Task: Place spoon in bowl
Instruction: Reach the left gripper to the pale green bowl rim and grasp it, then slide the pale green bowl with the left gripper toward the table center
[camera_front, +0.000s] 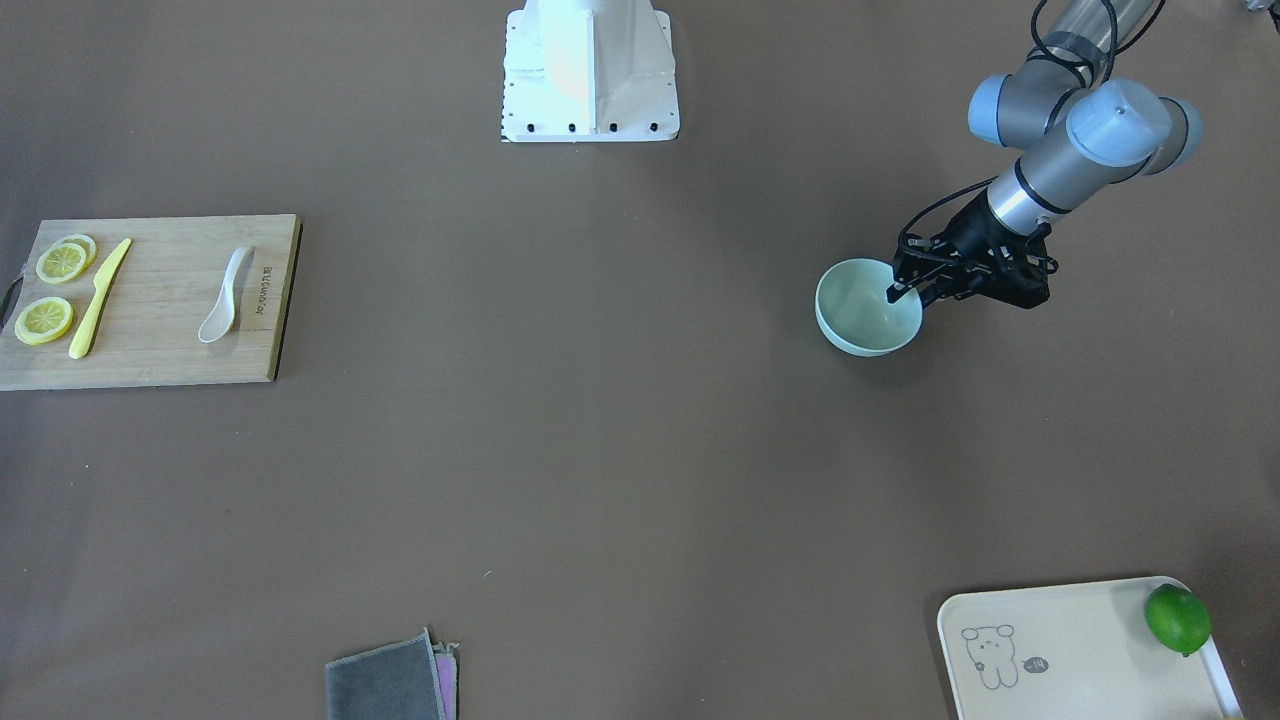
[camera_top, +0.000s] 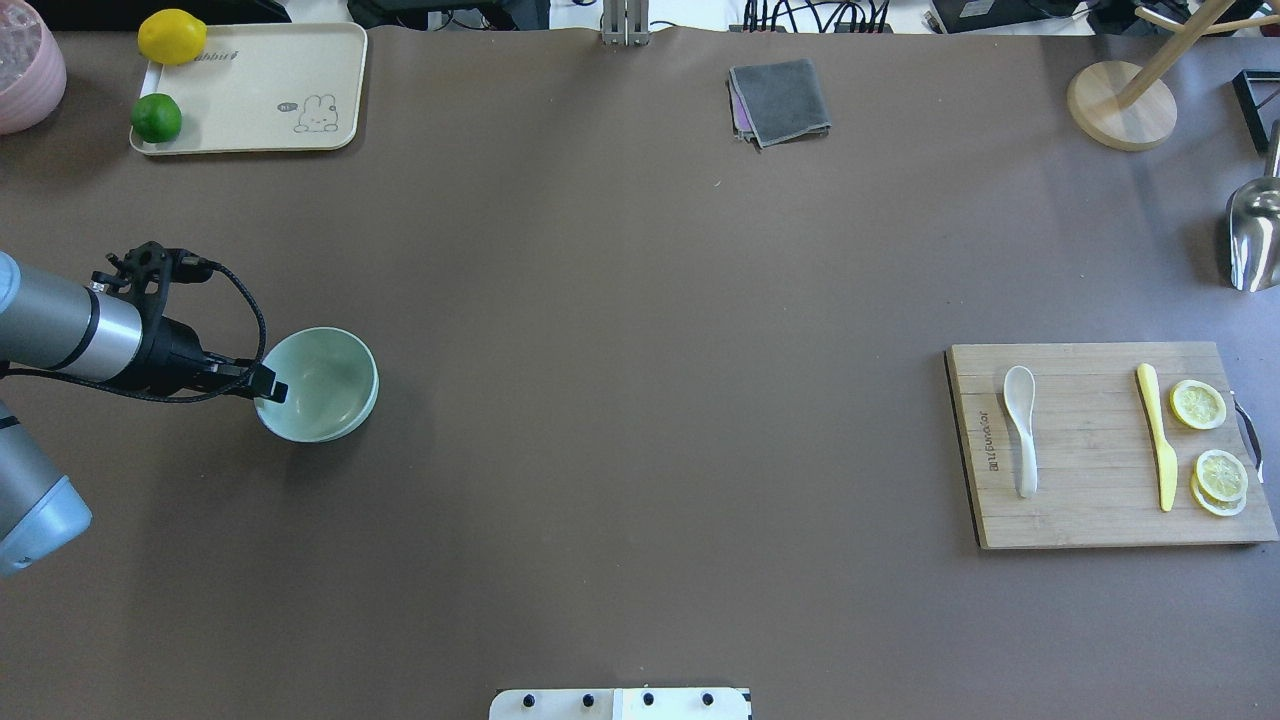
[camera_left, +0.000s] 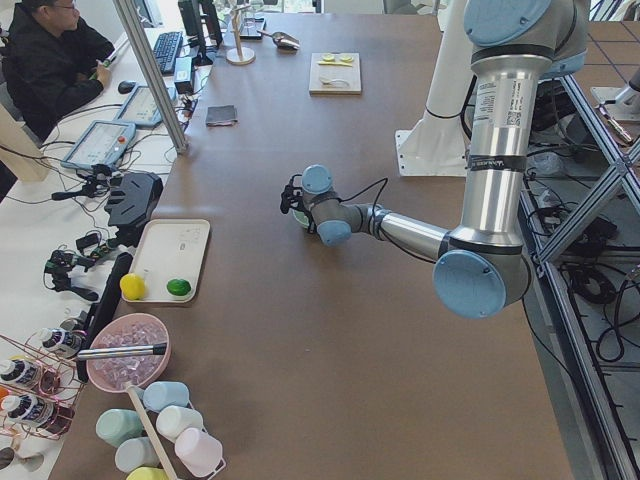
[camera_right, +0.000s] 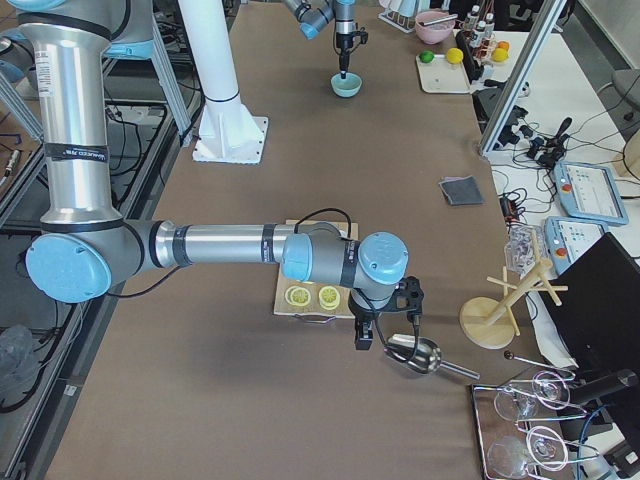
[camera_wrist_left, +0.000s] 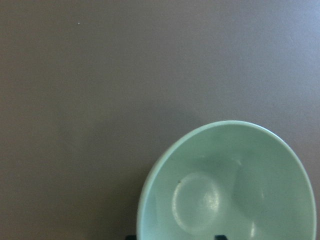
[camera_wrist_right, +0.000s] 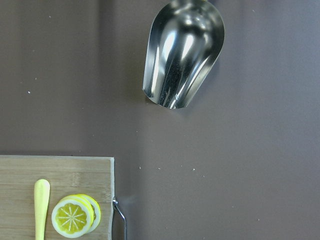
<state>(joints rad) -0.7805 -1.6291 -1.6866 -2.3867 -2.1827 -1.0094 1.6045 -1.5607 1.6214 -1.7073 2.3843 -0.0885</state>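
Observation:
The off-white spoon (camera_top: 1022, 425) lies on a wooden cutting board (camera_top: 1080, 520) at the right of the overhead view; it also shows in the front view (camera_front: 225, 300). The mint-green bowl (camera_top: 325, 385) stands far off at the left, also in the front view (camera_front: 860, 320) and the left wrist view (camera_wrist_left: 225, 190). My left gripper (camera_top: 268, 385) points down at the bowl's near rim, jaws apart astride it, one finger inside. My right gripper (camera_right: 362, 340) shows only in the exterior right view, beyond the board's end by a metal scoop; I cannot tell its state.
A yellow knife (camera_top: 1155, 440) and lemon slices (camera_top: 1198, 404) share the board. The metal scoop (camera_top: 1255, 235) lies at the right edge. A tray (camera_top: 250, 95) with a lemon and a lime, a grey cloth (camera_top: 780, 100) and a wooden stand (camera_top: 1120, 105) line the far side.

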